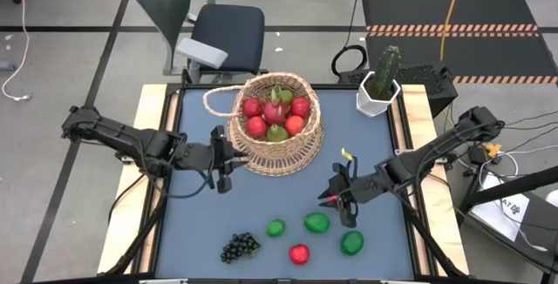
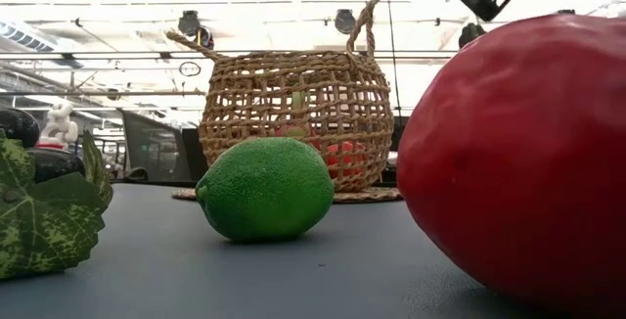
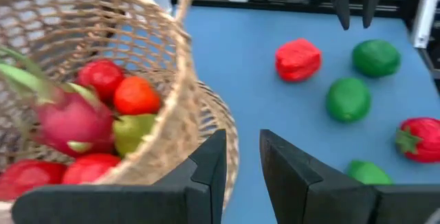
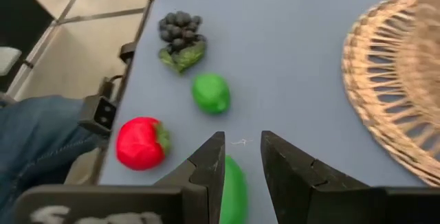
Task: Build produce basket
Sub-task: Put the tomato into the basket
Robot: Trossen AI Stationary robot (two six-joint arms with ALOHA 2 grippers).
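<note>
The tan wicker basket (image 1: pixel 277 125) stands at the table's far middle. It holds red apples, a pink dragon fruit (image 3: pixel 69 121) and green pears. On the near part of the table lie a dark grape bunch (image 1: pixel 240 247), a lime (image 1: pixel 275 227), two green rounds (image 1: pixel 316 223) (image 1: pixel 351 243) and a red round (image 1: pixel 299 253). Another red fruit (image 3: pixel 298 59) lies by my right gripper. My left gripper (image 1: pixel 227 160) is a little open and empty, close beside the basket's left wall (image 3: pixel 179 100). My right gripper (image 1: pixel 336 190) is a little open and empty, above a green round (image 4: pixel 235 186).
A white pot with a cactus (image 1: pixel 377 88) stands at the far right corner. The basket's looped handle (image 1: pixel 218 99) hangs over its left rim. In the low view the lime (image 2: pixel 266 190) and a red fruit (image 2: pixel 518 153) lie close to the camera. A person's leg (image 4: pixel 41 141) shows beyond the near edge.
</note>
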